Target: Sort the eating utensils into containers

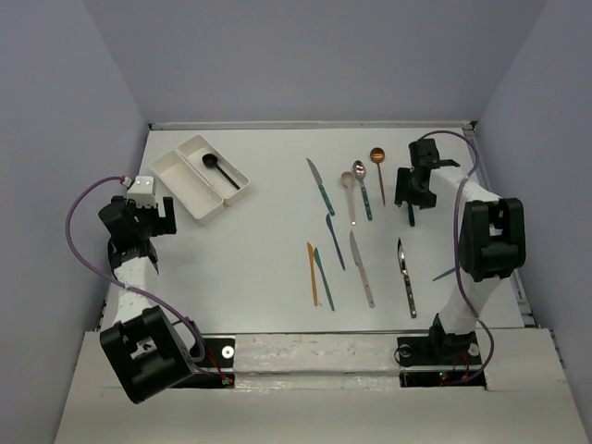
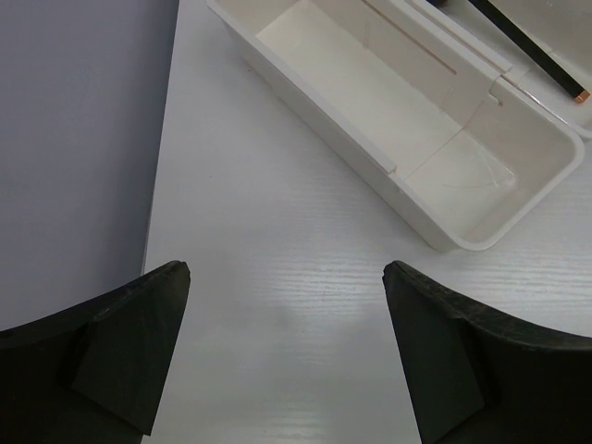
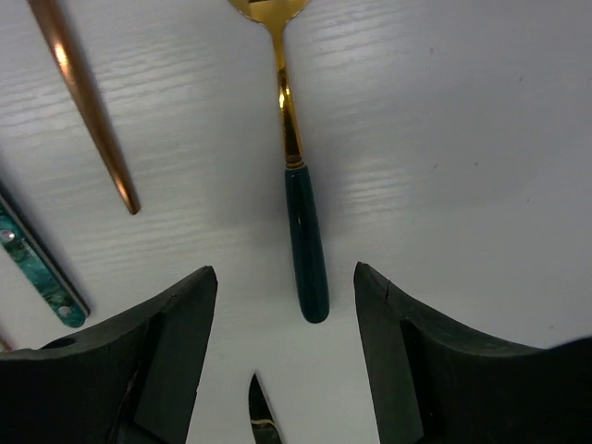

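Note:
Two joined white trays (image 1: pixel 190 180) lie at the back left; a black spoon (image 1: pixel 222 171) lies in the farther one. My left gripper (image 1: pixel 153 217) is open and empty over bare table just near of the trays (image 2: pixel 416 120). Its fingers (image 2: pixel 129 342) touch nothing. My right gripper (image 1: pixel 413 190) is open and hovers over a gold spoon with a dark green handle (image 3: pixel 305 250). The handle end lies between the fingers (image 3: pixel 416 351), apart from both. Other utensils lie loose mid-table: a teal knife (image 1: pixel 321 185), a copper spoon (image 1: pixel 378 171) and a black-handled knife (image 1: pixel 405 277).
A cream spoon (image 1: pixel 349 194), a silver spoon (image 1: pixel 362 190), a blue knife (image 1: pixel 334 240), an orange knife (image 1: pixel 312 273) and a grey knife (image 1: pixel 362 268) lie in the middle. The right wrist view shows a copper handle (image 3: pixel 88 102), a teal handle (image 3: pixel 37 268) and a knife tip (image 3: pixel 262 412).

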Tool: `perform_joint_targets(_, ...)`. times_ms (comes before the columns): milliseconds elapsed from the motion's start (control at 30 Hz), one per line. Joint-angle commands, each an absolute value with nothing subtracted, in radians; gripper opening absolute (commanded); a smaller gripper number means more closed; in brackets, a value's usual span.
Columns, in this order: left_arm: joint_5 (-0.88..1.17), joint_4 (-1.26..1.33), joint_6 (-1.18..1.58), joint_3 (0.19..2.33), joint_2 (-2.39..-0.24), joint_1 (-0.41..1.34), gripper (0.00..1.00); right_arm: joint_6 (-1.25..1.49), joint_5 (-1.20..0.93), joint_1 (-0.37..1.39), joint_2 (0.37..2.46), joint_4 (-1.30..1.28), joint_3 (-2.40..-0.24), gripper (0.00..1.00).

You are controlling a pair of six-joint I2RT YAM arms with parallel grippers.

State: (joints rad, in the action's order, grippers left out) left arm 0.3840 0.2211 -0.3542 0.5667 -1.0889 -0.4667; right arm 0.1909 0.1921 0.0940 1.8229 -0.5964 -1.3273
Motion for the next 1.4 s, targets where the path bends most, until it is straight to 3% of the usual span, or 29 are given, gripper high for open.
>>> perform_joint_targets(0,0.400,0.268,-0.357,0.554,-1.048,-0.472,0.99,0.179,0.156,0.046,1.911,-0.587,-1.351,0.66)
perform_joint_targets(100,0.400,0.272,-0.359,0.549,-1.040,-0.472,0.99,0.170,0.166,0.026,1.969,-0.595,-1.371,0.63)
perform_joint_targets(300,0.400,0.272,-0.357,0.551,-1.040,-0.471,0.99,0.138,0.144,0.017,1.994,-0.591,-1.371,0.43)
perform_joint_targets(367,0.400,0.272,-0.357,0.551,-1.040,-0.472,0.99,0.127,0.170,0.017,1.990,-0.591,-1.367,0.17)
perform_joint_targets(433,0.400,0.273,-0.357,0.549,-1.037,-0.472,0.99,0.124,0.195,0.017,1.983,-0.591,-1.364,0.00)
perform_joint_targets(667,0.400,0.276,-0.360,0.543,-1.026,-0.472,0.99,0.126,0.248,0.017,1.864,-0.540,-1.333,0.00)
perform_joint_targets(800,0.396,0.278,-0.360,0.545,-1.029,-0.472,0.99,0.106,0.247,0.057,1.643,-0.428,-1.318,0.00)
perform_joint_targets(933,0.368,0.290,-0.357,0.542,-1.031,-0.472,0.99,0.049,0.352,0.313,1.611,-0.347,-1.448,0.00)
perform_joint_targets(1033,0.341,0.302,-0.354,0.537,-1.029,-0.471,0.99,-0.030,0.331,0.464,1.696,-0.302,-1.663,0.00)
perform_joint_targets(1167,0.310,0.313,-0.344,0.532,-1.026,-0.472,0.99,-0.092,0.186,0.667,2.015,-0.226,-2.029,0.00)
perform_joint_targets(1233,0.302,0.318,-0.341,0.531,-1.023,-0.471,0.99,-0.107,0.117,0.702,2.145,-0.222,-2.301,0.00)
perform_joint_targets(1367,0.295,0.348,-0.347,0.514,-1.014,-0.472,0.99,-0.113,-0.015,0.767,2.446,-0.135,-2.615,0.00)
